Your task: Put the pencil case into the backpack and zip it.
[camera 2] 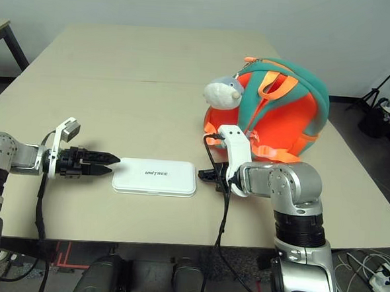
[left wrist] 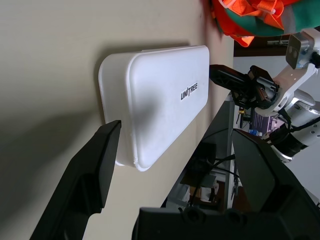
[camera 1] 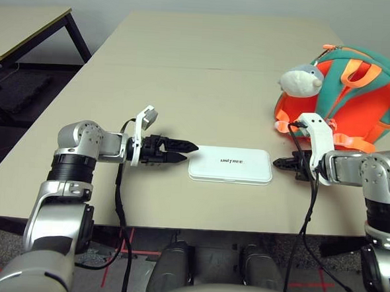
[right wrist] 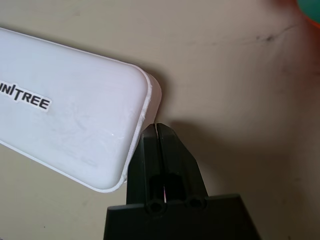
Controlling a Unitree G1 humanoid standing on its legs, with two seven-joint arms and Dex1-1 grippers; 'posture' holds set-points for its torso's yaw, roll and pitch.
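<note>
**Beige surface, orange backpack, white case between two arms**

Beige and broad, the surface (camera 1: pixel 186 66) carries everything, with a seam running across it beyond the arms. A second, darker-framed table (camera 1: pixel 29 36) stands apart on the robot's far left.

On the far right part of the surface sits the backpack (camera 1: pixel 357 96), bright orange with teal trim and orange straps, standing roughly upright. A grey-white plush dolphin charm (camera 1: pixel 302 80) hangs at its left shoulder, facing the middle of the surface. Whether the zip is open cannot be made out from here.

The pencil case (camera 1: pixel 231 165) lies flat near the front edge, well clear of the backpack, with its long sides running left to right and the dark lettering facing up.

The left gripper (camera 1: pixel 185 152) points across at the case's left short end, its jaws spread wide, tips just short of the case and holding nothing. The right gripper (camera 1: pixel 280 162) points at the opposite short end with its jaws pressed fully together; in the right wrist view the closed tips (right wrist: pixel 157 131) sit just beside the case's rounded corner, perhaps touching it, though the angle leaves that unsure.
</note>
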